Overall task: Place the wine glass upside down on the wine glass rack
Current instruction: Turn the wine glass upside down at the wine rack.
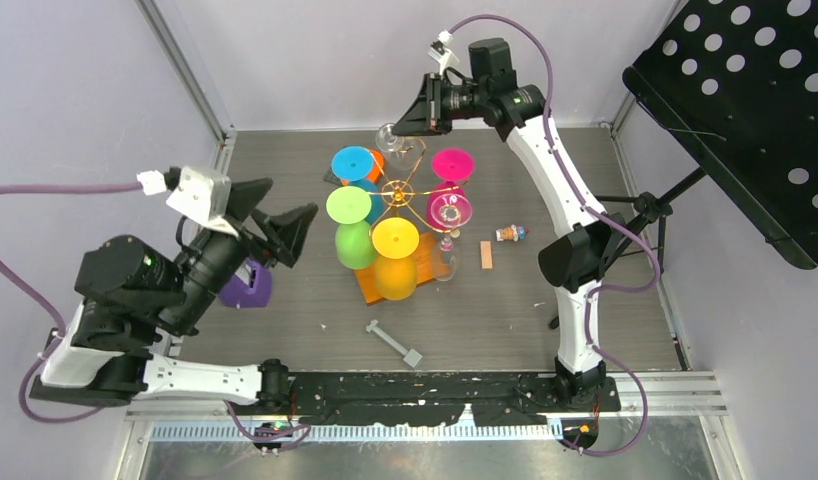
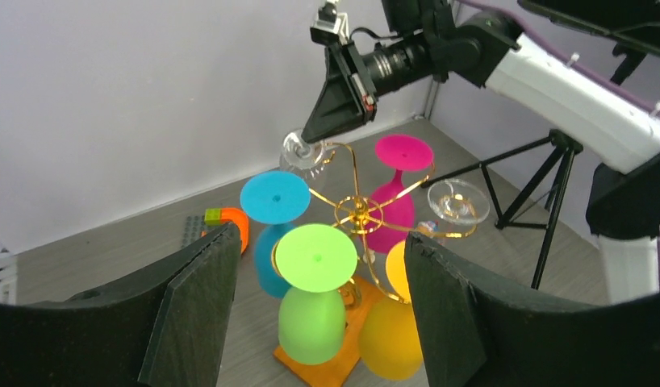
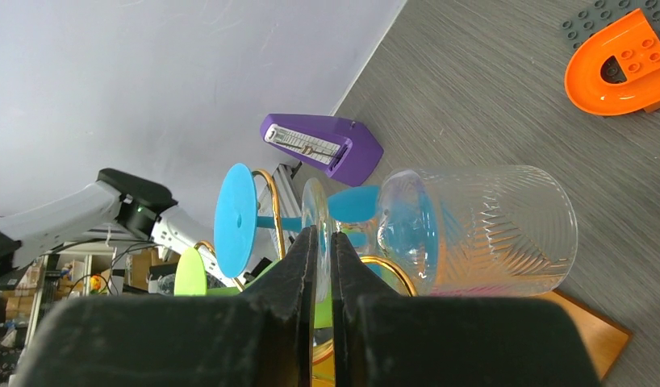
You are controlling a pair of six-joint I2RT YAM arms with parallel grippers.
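Observation:
The wine glass rack (image 1: 398, 190) is a gold wire stand on an orange base (image 1: 370, 287) in the middle of the table. Blue (image 1: 353, 163), green (image 1: 348, 205), yellow (image 1: 395, 237) and pink (image 1: 452, 163) glasses hang on it upside down. My right gripper (image 1: 422, 112) is shut on the foot of a clear wine glass (image 1: 388, 135), bowl down, at the rack's far arm. In the right wrist view the fingers (image 3: 298, 266) pinch the clear foot, and the ribbed bowl (image 3: 488, 230) lies beside a gold arm. My left gripper (image 1: 290, 230) is open and empty, left of the rack.
A purple wedge-shaped object (image 1: 247, 287) sits under the left gripper. An orange arch block (image 3: 617, 64) lies behind the rack. A small figure (image 1: 510, 233), a wooden block (image 1: 486, 255) and a grey tool (image 1: 395, 342) lie on the table. A black perforated stand (image 1: 745, 110) is at the right.

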